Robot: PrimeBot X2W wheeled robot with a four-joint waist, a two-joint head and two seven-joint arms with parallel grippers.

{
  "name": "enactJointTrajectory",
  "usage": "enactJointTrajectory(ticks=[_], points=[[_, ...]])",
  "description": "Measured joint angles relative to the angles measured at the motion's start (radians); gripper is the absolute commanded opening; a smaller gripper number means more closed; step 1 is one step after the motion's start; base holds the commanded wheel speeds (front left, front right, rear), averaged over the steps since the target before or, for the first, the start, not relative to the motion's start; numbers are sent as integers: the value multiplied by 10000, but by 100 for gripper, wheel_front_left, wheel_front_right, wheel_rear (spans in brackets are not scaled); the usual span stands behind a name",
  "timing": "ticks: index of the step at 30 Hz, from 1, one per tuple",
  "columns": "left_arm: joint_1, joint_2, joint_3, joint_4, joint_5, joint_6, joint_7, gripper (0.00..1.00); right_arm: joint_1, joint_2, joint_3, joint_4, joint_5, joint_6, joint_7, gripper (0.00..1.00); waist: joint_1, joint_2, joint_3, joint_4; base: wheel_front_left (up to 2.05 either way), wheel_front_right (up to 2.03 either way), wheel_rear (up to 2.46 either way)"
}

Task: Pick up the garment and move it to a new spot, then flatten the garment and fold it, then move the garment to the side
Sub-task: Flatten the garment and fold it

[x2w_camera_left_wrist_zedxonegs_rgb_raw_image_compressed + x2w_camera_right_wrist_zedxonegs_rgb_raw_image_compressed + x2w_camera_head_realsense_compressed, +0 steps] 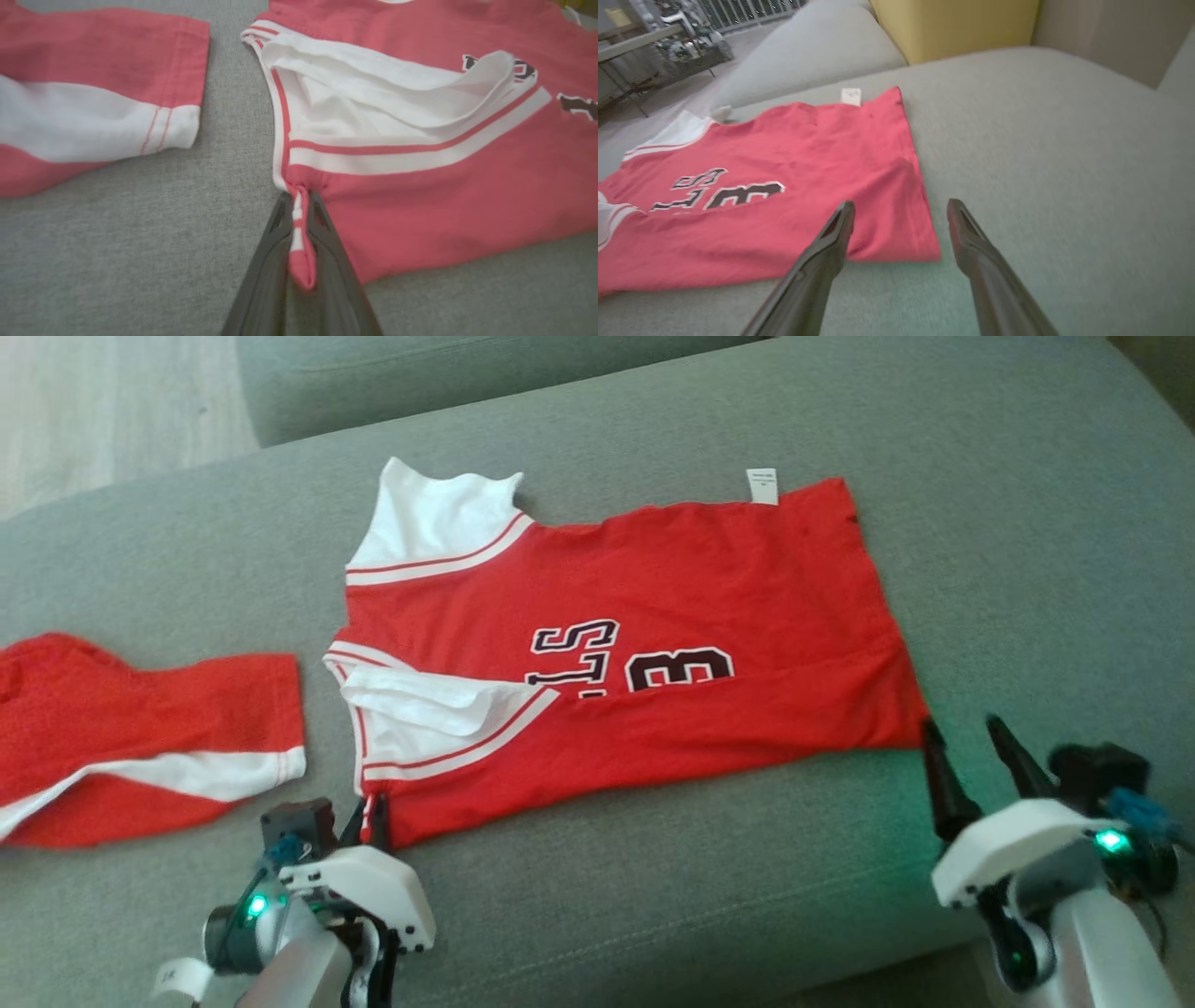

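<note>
A red jersey [653, 616] with white trim and dark lettering lies spread on the grey sofa cushion [1008, 523], its near long edge folded over. My left gripper [372, 817] is shut on the jersey's near left corner; in the left wrist view a pinch of red and white cloth [299, 242] sits between the dark fingers [261, 280]. My right gripper [966, 733] stands open just off the jersey's near right corner [931, 252], fingers apart with nothing between them. The jersey [784, 186] stretches away to the left in the right wrist view.
A second red and white garment [140, 737] lies at the left on the cushion, also seen as the garment [93, 93] in the left wrist view. A yellow cushion [952, 28] and a table [635, 42] stand beyond the sofa. Bare grey cushion spreads to the right.
</note>
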Motion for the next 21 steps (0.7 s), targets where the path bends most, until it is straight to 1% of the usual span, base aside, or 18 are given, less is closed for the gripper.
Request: enactJointTrajectory(ticks=[3, 6, 9, 11, 13, 21], points=[[76, -15, 102, -453, 52, 10, 10, 0, -34, 4, -533, 782, 510, 0, 153, 100, 0, 0, -19, 177, 0, 0, 0], [276, -2, 247, -1331, 378, 73, 10, 0, -257, 6, -1001, 1795, 907, 0, 209, 100, 0, 0, -17, 362, 0, 0, 0], [535, -4, 247, -2017, 665, 102, 10, 0, -799, 8, -1271, 2824, 1365, 0, 136, 100, 0, 0, 1, 540, 0, 0, 0], [716, -6, 207, -2343, 842, 96, 10, 0, -1282, 13, -1515, 3582, 1910, 0, 10, 100, 0, 0, 20, 656, 0, 0, 0], [840, -10, 173, -2548, 928, 6, 10, 0, -1718, 10, -1634, 4307, 2370, 0, -176, 100, 0, 0, 53, 757, 0, 0, 0], [873, 4, -25, -2924, 1097, 10, 10, 0, -2976, 8, -1674, 6629, 2437, 0, -855, 100, 0, 0, 235, 924, 0, 0, 0]])
